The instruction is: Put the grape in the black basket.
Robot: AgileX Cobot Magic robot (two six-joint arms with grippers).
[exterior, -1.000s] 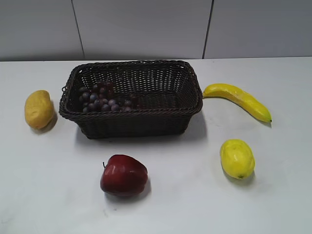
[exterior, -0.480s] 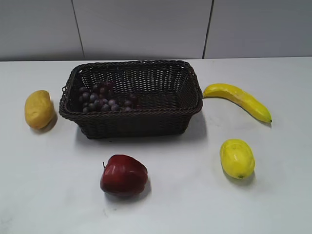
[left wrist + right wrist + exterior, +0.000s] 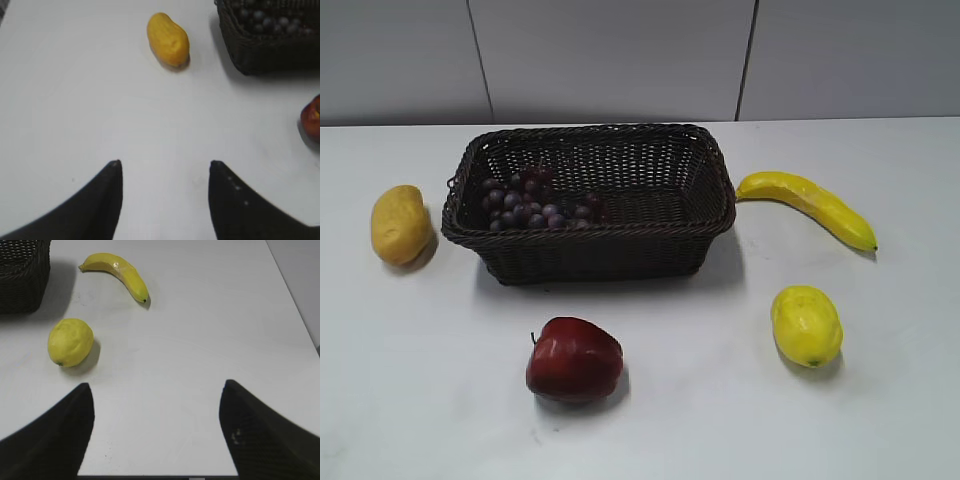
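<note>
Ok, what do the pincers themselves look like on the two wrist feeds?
Only the fingertips show. The left pincer has two matte black, pointed, fin-shaped fingers. The right pincer has the same dark tapered fingers, with fine dotted texture. No cables, labels or arm links are visible; the exterior view shows neither arm.

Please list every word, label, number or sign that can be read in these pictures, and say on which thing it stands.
None: no readable text in any view. The basket, grape, apple, banana, lemon, the other yellow fruit, table and wall carry no print.
</note>
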